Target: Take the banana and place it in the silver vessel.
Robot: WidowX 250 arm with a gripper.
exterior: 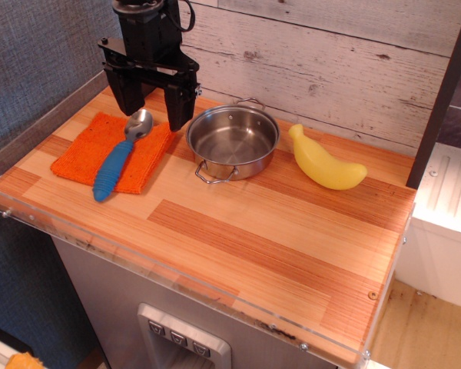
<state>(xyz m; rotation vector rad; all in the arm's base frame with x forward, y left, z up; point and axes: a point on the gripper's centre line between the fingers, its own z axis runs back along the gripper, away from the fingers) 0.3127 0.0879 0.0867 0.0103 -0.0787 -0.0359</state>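
Note:
The pale yellow banana (323, 161) lies on the wooden tabletop at the back right, right of the pot. The silver vessel (233, 141), a shiny round steel pot with wire loop handles, stands empty at the back middle. My black gripper (153, 104) hangs open at the back left, above the bowl of the spoon and the orange cloth, left of the pot. Its two fingers (179, 107) point down and hold nothing.
A metal spoon with a blue handle (118, 162) lies on an orange cloth (111, 152) at the left. A wooden plank wall (330, 61) runs behind the table. A dark post (444, 92) stands at the right edge. A clear strip lines the front edge (177, 284).

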